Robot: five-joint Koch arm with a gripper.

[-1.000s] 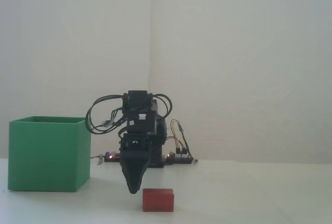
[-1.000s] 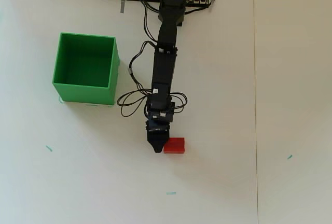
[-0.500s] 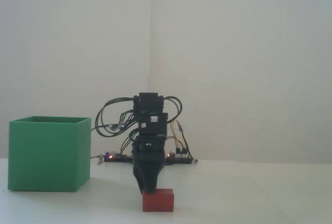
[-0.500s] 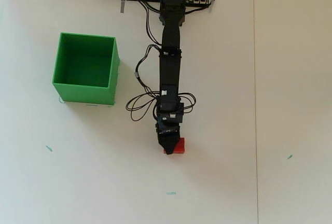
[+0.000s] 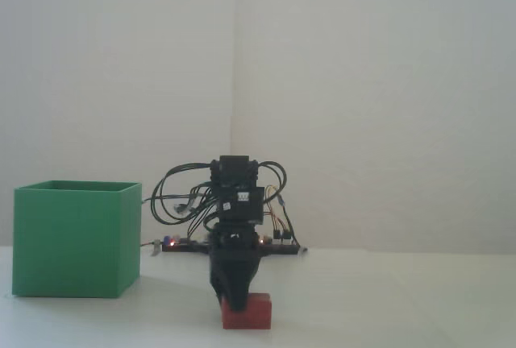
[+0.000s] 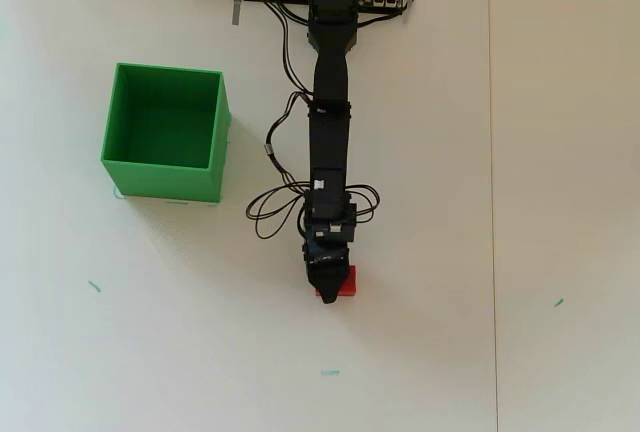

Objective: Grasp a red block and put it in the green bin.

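White table (image 6: 520,202), pale bare wall behind; arm reaches straight out from its base at the far edge.

Left to right in the overhead view: green bin (image 6: 165,132) stands open-topped and empty, well apart from the arm. To its right the gripper (image 6: 327,282) points down over the red block (image 6: 344,283), covering the block's left part; only the right portion shows red. In the fixed view the gripper (image 5: 235,304) sits low against the left top corner of the red block (image 5: 251,314), which rests on the table.

Fingers: cannot tell whether they are apart or together. Tip reads as one dark wedge in both views.

Risks, as judged:
- Gripper looks off-centre toward the block's left end. A close here may catch only a corner, so the block pivots or squirts out.
- If the tip is pressing on top and not straddling, further descent shoves the block along the table.
- Bin walls stand much taller than the block; a low carry would knock the near wall.

Change against the earlier pictures: one second back the gripper hung left of the block, clear of it. It has since swung right and come down onto it. Block and bin unmoved.
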